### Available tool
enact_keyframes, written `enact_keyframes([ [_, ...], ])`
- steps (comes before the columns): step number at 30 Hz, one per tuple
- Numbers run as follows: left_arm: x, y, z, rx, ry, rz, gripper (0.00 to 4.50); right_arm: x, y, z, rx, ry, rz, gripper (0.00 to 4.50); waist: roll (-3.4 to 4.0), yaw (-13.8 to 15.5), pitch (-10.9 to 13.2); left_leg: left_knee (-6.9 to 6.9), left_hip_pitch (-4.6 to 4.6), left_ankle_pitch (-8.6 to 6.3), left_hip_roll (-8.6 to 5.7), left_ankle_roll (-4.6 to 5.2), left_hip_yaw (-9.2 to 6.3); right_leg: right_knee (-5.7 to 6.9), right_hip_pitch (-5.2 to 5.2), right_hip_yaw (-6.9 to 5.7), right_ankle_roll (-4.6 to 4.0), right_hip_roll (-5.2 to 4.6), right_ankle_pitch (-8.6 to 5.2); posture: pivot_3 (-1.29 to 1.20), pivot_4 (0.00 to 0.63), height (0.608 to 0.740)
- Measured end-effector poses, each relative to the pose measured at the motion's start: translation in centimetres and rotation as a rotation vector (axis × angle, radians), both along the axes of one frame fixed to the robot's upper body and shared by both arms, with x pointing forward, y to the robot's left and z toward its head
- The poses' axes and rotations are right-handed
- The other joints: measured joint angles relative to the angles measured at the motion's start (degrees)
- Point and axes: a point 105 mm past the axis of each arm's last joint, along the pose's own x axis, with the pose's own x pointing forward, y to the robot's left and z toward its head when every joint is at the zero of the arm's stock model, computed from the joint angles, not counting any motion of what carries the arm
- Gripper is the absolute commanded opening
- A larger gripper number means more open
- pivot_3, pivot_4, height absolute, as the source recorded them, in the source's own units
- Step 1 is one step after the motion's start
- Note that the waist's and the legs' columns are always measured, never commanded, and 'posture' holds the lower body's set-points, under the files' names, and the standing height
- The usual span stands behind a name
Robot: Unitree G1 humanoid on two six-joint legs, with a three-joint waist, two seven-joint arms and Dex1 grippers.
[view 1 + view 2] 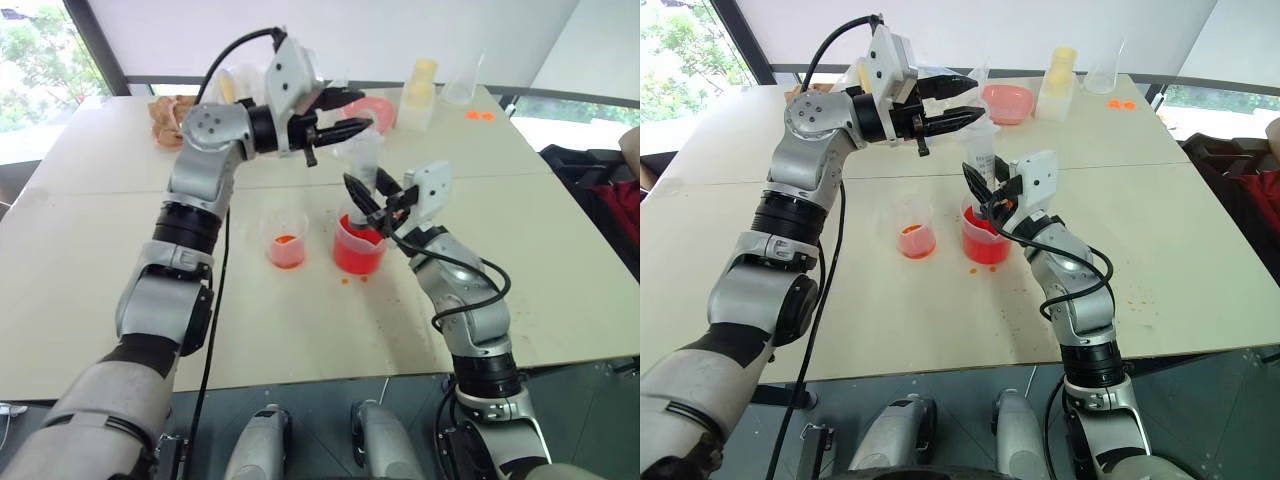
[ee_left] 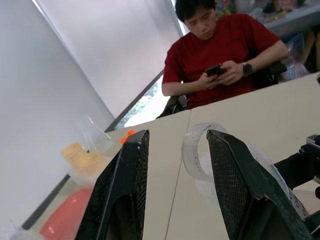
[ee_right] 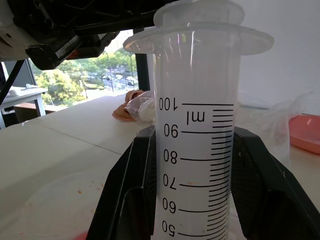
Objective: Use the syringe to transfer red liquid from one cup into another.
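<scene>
The right gripper (image 1: 985, 195) pinches the syringe (image 3: 195, 150) upright over the spouted beaker (image 1: 985, 240) of red liquid (image 1: 983, 247), mid-table. The left gripper (image 1: 965, 100), fingers spread, flanks the syringe's top; the small cup (image 1: 917, 232) stands beside the beaker.

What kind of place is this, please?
Probably a lab or test room: a large white table by windows, measuring ware like the syringe and spouted beaker, and a seated person.
</scene>
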Motion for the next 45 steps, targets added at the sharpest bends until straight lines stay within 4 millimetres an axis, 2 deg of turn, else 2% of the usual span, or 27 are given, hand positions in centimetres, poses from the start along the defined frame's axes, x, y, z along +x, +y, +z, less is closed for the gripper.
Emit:
enact_keyframes([
  [1,-0.1,-0.3,-0.1,-0.003,-0.003,-0.008,0.58,0.0,0.0,0.1,0.009,-0.002,-0.005,1.39,0.00,0.00,0.00,0.00,0.00,0.00,0.00,0.00,0.00,0.01,0.00,0.00,0.00,0.00,0.00,0.00,0.150,0.740],
  [3,-0.1,-0.4,-0.1,-0.012,0.002,-0.013,0.02,0.0,0.1,0.0,0.016,-0.001,-0.012,1.39,0.00,-0.01,0.00,0.01,0.00,0.00,0.00,0.00,0.00,0.02,0.00,0.00,0.00,0.00,0.00,0.00,0.150,0.740],
  [18,-0.1,-0.6,-0.4,0.004,0.022,-0.033,0.02,-0.6,0.2,-0.9,0.057,-0.012,-0.027,1.39,0.00,-0.07,0.00,0.04,0.00,0.00,0.00,0.00,-0.01,0.05,0.00,0.00,0.00,0.01,0.00,0.00,0.150,0.740],
  [24,0.2,-0.7,0.6,0.010,-0.016,-0.028,0.02,-0.6,0.2,-0.8,0.069,-0.027,-0.032,1.39,0.00,-0.07,0.00,0.05,0.01,0.00,0.00,0.00,-0.01,0.05,0.00,0.00,0.01,0.01,-0.01,0.00,0.150,0.740],
  [34,0.4,-0.7,1.0,0.007,-0.033,-0.025,0.02,-0.6,0.1,-1.1,0.071,-0.018,-0.036,1.39,0.00,-0.09,0.00,0.05,0.01,0.00,0.00,0.00,-0.01,0.05,-0.01,0.00,0.01,0.01,-0.01,0.00,0.150,0.740],
  [42,-0.1,0.7,1.6,-0.022,0.064,-0.055,3.01,-0.8,0.6,-1.4,0.055,-0.021,-0.007,1.39,0.00,-0.30,0.00,0.04,0.02,0.00,0.03,0.00,-0.02,0.09,-0.01,0.01,0.01,0.04,-0.01,0.00,0.150,0.740],
  [45,-1.7,1.6,1.9,-0.049,0.124,-0.131,3.01,-0.5,0.4,-1.5,0.045,-0.009,-0.013,1.39,0.00,-0.30,0.00,0.05,0.02,0.00,0.05,0.00,-0.03,0.13,-0.02,0.01,0.01,0.05,-0.01,0.00,0.150,0.740],
])
